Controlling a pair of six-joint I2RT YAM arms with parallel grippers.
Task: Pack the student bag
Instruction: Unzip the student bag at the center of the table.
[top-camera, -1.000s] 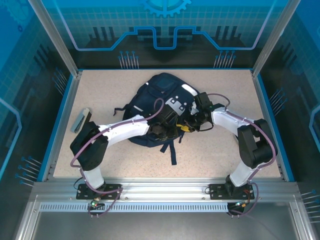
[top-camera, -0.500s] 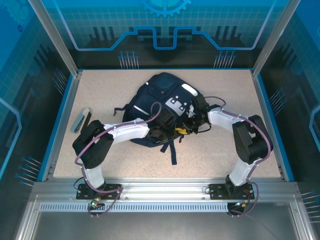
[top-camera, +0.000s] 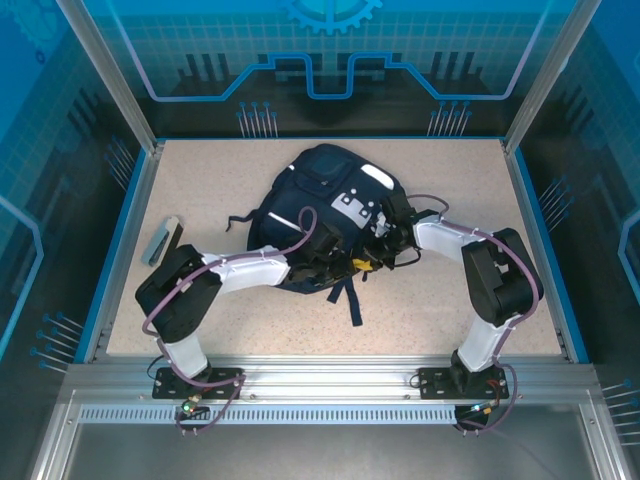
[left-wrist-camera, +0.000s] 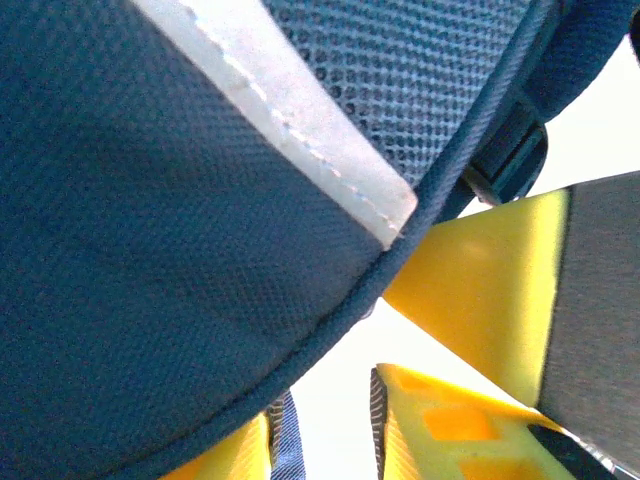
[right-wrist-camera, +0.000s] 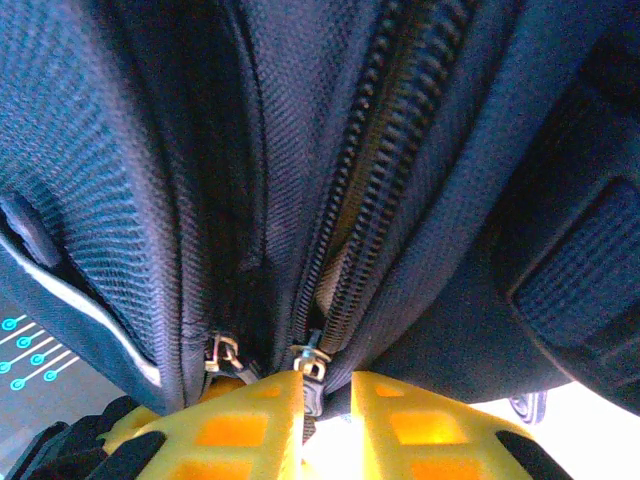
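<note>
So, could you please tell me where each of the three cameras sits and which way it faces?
Top external: fixed above and behind the bases, looking down on the table and student bag; left arm and right arm show.
Left wrist: on the left arm, close against the bag's white stripe; yellow left fingers at the bottom.
Right wrist: on the right arm, facing the bag's zipper; yellow right fingers at the bottom.
Shared: both wrist views show the bag close up.

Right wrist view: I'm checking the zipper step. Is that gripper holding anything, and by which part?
The right gripper holds nothing yet; it is part open around the zipper pull of the backpack, with the tab between its yellow fingertips.
</note>
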